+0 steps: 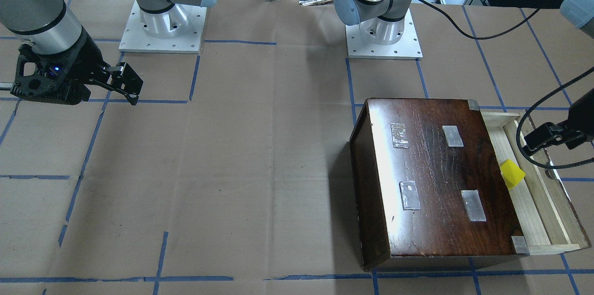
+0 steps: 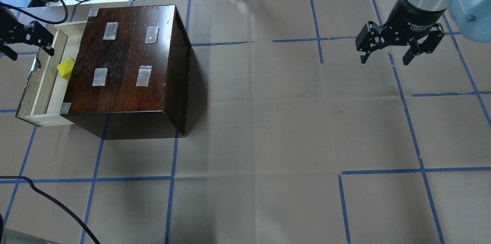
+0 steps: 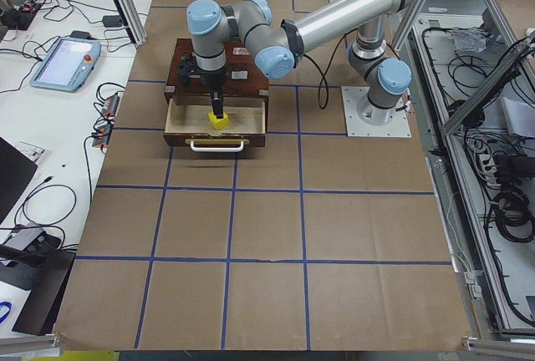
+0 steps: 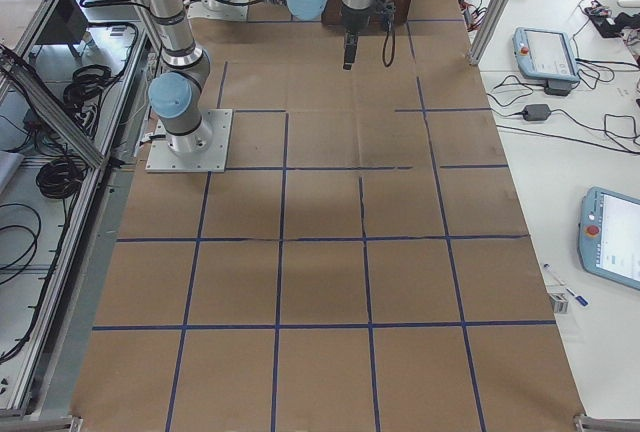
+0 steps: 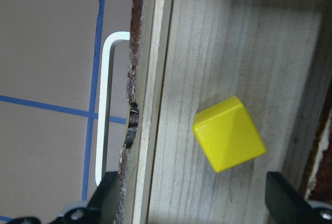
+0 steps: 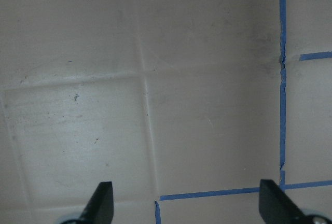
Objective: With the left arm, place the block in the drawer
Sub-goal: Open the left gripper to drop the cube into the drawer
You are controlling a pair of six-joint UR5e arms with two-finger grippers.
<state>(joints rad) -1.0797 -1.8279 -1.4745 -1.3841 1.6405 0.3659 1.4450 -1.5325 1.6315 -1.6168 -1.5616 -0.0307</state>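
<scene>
The small yellow block (image 5: 229,133) lies loose on the pale wood floor of the pulled-out drawer (image 5: 207,37), turned at an angle. It also shows in the overhead view (image 2: 66,68) and the front view (image 1: 512,173), close to the dark box. My left gripper (image 5: 194,203) is open and empty above the drawer, its fingers apart on either side of the block's line. In the overhead view it (image 2: 28,49) hangs over the drawer's (image 2: 43,86) far end. My right gripper (image 2: 384,60) is open and empty over bare table, far from the box.
The glossy dark-brown box (image 2: 126,56) with taped patches on top stands on the paper-covered table with blue tape lines. The drawer's white handle (image 5: 104,105) sticks out from its front panel. A black cable (image 1: 538,114) loops beside the left arm.
</scene>
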